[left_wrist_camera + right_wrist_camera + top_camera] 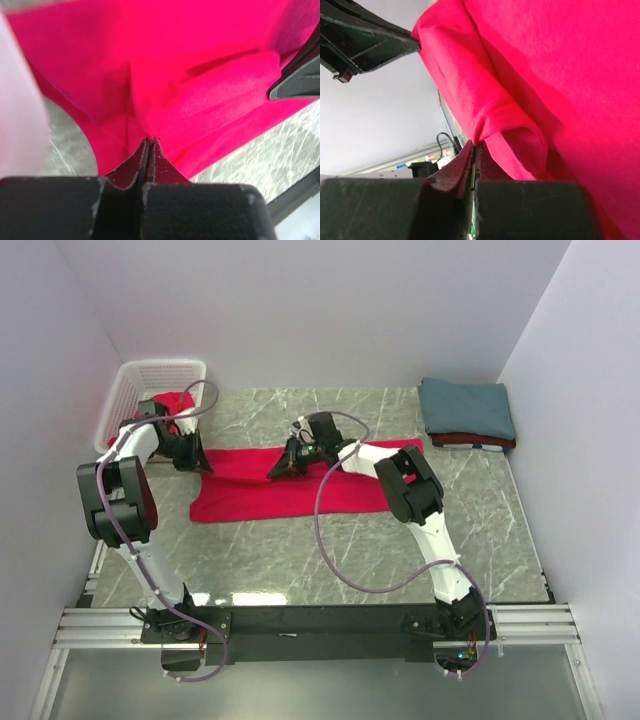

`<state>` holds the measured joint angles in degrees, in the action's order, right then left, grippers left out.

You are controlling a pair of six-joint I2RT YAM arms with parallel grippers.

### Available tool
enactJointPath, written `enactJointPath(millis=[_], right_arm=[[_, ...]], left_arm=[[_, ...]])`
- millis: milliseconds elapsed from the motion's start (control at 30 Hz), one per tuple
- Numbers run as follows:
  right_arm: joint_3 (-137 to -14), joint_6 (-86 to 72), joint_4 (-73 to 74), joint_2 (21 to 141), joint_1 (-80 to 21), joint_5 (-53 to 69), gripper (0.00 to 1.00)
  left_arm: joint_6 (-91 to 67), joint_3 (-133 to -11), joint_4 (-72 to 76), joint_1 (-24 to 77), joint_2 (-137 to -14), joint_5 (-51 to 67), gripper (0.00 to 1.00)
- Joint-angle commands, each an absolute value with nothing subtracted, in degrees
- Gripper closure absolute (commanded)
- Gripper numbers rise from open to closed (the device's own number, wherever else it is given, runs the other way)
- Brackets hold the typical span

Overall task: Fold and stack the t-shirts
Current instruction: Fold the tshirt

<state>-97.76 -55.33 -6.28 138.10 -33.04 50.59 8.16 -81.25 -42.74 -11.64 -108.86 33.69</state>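
Observation:
A bright red t-shirt [290, 490] lies as a wide band across the middle of the table. My left gripper [197, 462] is shut on its left end; in the left wrist view [150, 139] the cloth [200, 100] bunches out from the closed tips. My right gripper [278, 470] is shut on the shirt well in from its far edge, left of the middle; the right wrist view [476, 144] shows a fold of red cloth [510, 130] pinched there. A slate teal-blue t-shirt [467, 408] lies folded on a darker red one [470, 440] at the far right. More red cloth [175, 402] sits in the basket.
A white lattice basket [150, 380] stands at the far left corner. White walls close in the back and both sides. The marble table [330, 560] runs to a metal rail [320, 620] at the near edge.

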Motion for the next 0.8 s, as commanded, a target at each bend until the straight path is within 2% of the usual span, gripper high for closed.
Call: enactJointPath(millis=[0,200,233,300,333,367,467,567,667,767], right_arm=[[-96.4,-52.8,-3.1,133.9,-33.5,50.5,1.0],[-95.0,-49.6,-0.4,133.3,-33.7,48.1,0.99],[-95.1,-49.0,0.4,133.3,-33.6,47.9,0.96],[-95.6,-46.9,2.9,132.7,-33.6,48.2,0.85],[-95.7,-46.2,3.5,132.3,-33.6,48.3,0.79],[-95.6,-45.4,4.1,131.0,-33.6,48.3,0.68],[-94.6,-42.5,4.9,127.0,-33.6,49.2,0.58],[-95.0,-37.8,8.8,123.4,-32.8,50.4,0.56],[-96.4,-30.0,17.3,120.9,-30.2,50.1,0.59],[-99.6,-15.6,31.7,119.9,-27.5,41.4,0.64]], left_arm=[[9.8,-78.3,-42.5,-11.8,-104.8,33.6,0.99],[10.9,-73.1,-41.0,-11.8,-103.4,30.4,0.99],[11.2,-72.7,-41.0,-11.7,-103.4,30.1,0.96],[11.8,-72.6,-41.4,-11.8,-103.0,30.1,0.86],[12.1,-72.6,-41.4,-11.7,-102.7,30.3,0.75],[12.2,-72.5,-41.0,-11.7,-101.7,30.5,0.71],[12.6,-72.2,-39.6,-11.3,-99.3,30.9,0.64],[12.6,-71.1,-37.6,-9.4,-96.5,29.3,0.63],[11.4,-69.3,-34.5,-5.5,-94.2,25.9,0.64],[9.0,-67.9,-30.8,-1.8,-94.1,21.3,0.68]])
